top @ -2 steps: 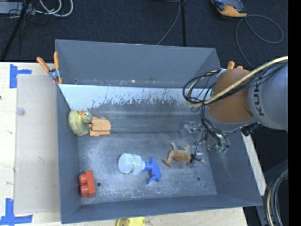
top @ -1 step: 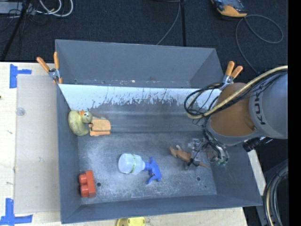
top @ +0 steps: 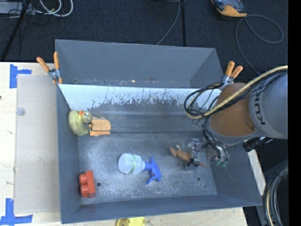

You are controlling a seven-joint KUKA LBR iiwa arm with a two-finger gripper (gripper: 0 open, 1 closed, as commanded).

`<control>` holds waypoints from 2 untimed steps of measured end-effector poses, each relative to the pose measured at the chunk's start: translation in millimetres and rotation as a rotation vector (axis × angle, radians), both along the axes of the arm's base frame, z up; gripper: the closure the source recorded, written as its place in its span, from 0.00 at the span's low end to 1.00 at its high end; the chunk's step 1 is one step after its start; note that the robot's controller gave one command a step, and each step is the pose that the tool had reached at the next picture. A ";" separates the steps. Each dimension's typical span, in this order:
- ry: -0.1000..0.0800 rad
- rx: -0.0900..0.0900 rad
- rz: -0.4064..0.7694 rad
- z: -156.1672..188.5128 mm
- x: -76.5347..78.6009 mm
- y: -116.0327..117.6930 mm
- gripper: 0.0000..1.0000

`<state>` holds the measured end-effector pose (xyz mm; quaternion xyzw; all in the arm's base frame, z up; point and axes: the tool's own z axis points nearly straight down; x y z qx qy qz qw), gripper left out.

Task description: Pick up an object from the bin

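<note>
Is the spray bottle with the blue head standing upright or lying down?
Lying down. The spray bottle rests on its side on the bin floor, with its blue head pointing right.

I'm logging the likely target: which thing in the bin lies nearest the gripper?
The small brown piece at the right of the bin, just beside the gripper. The spray bottle, red block and yellow duck toy all lie farther left.

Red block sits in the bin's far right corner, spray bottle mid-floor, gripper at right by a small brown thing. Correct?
No. Camera view shows the red block in the near left corner; spray bottle mid-floor and gripper by the small brown thing both hold.
</note>
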<state>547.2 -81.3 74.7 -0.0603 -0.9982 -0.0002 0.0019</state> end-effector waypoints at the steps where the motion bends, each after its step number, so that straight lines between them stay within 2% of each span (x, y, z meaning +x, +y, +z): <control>1: 0.000 0.001 0.008 110.5 3.5 3.1 1.00; 2: 0.000 0.000 0.009 110.5 3.5 3.2 1.00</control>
